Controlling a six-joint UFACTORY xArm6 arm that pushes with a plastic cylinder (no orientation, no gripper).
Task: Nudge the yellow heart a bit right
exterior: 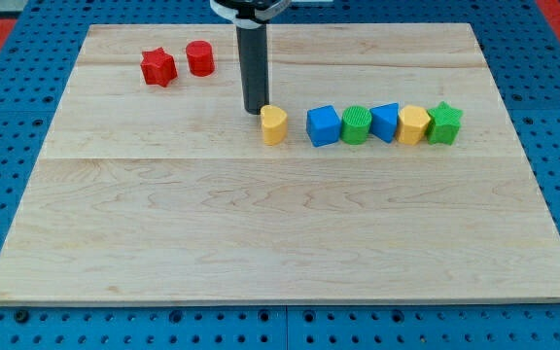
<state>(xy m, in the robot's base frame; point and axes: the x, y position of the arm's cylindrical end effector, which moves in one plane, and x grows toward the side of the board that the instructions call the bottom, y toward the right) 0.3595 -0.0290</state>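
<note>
Wooden board point(261, 243); mid-board row, view's left to right: yellow heart point(274, 125), blue cube point(324, 126), green cylinder point(356, 124), blue block point(385, 122), yellow block point(414, 124), green star point(444, 123); your tip point(255, 112) just left of and behind the heart, seemingly touching; you have no jaws, only a rod; far left: red star point(158, 67), red cylinder point(199, 58).

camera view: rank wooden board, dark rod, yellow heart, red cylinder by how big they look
1. wooden board
2. dark rod
3. yellow heart and red cylinder: look alike, and the cylinder sits farther up the view, so unranked
</note>
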